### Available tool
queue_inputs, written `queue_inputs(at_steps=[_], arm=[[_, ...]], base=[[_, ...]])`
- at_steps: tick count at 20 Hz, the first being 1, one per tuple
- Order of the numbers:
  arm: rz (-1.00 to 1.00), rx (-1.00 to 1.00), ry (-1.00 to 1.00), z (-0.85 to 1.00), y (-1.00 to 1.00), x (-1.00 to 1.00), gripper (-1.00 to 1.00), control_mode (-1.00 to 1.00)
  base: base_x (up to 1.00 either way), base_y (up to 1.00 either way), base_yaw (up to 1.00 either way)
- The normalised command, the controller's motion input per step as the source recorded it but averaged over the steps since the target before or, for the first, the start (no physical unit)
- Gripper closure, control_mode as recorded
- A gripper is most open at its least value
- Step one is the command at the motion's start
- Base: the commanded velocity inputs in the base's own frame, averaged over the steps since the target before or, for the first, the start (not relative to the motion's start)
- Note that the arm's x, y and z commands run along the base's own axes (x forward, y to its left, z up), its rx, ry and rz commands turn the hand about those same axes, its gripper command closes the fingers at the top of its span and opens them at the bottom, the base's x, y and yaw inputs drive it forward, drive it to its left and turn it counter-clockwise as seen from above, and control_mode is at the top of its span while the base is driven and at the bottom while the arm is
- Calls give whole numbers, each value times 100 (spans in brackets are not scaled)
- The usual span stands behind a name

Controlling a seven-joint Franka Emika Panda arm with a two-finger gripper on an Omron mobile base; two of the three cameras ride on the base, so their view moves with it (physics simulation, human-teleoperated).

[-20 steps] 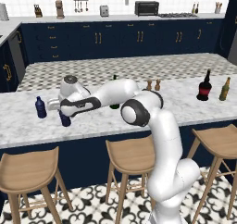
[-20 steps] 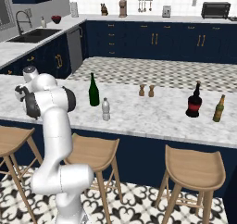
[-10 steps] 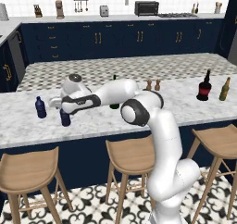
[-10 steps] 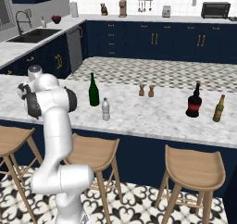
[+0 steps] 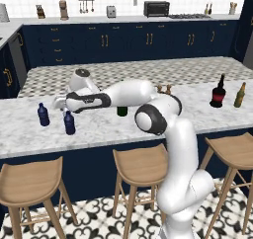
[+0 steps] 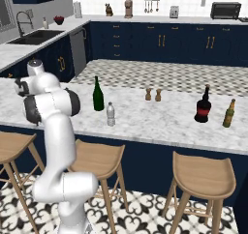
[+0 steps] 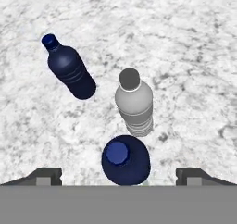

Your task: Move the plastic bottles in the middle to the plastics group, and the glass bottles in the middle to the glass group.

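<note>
Three small bottles stand together on the marble counter [image 5: 29,134] at its far left end: in the hand view a navy bottle [image 7: 69,70] stands apart to the upper left, a clear-whitish bottle [image 7: 134,102] sits in the middle, and a second navy bottle [image 7: 125,159] stands right below the camera, just beside the whitish one. The gripper [image 7: 118,176] hangs above that nearest navy bottle with its two dark fingertips [image 7: 46,176] spread wide to either side, touching nothing, so it is open and empty. From the left base view the arm reaches out leftward over the counter, its hand above the two navy bottles seen there, one at [image 5: 43,114] and one nearer the counter's front edge at [image 5: 69,123]. Toward the middle of the counter, in the right base view, the tall green glass bottle [image 6: 98,95] stands upright, and a lone clear-whitish plastic bottle [image 6: 111,114] stands just beside it, nearer the front edge. A pair of small brown shakers [image 6: 153,94] sits farther back, right of these. Well off to the right, the squat dark bottle with a red label [image 6: 203,106] and the slim amber bottle [image 6: 228,113] stand near each other. Three wooden stools [image 6: 201,180] line the front of the counter.
</note>
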Motion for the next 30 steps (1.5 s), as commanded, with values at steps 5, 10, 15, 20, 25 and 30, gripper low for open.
queue_inputs(at_steps=[5, 10, 15, 20, 25, 30], arm=[[1, 0, 0, 13, -75, -62, -100, -100], [1, 0, 0, 1, -88, -57, -100, -100], [3, 7, 0, 7, -96, -54, -100, -100], [0, 1, 0, 23, -91, -41, -100, -100], [-1, -8, 1, 23, -89, -33, -100, -100], [-9, -6, 4, 33, -84, -21, -100, -100]], base=[[0, 0, 0], [0, 0, 0], [0, 0, 0], [0, 0, 0], [0, 0, 0], [0, 0, 0]])
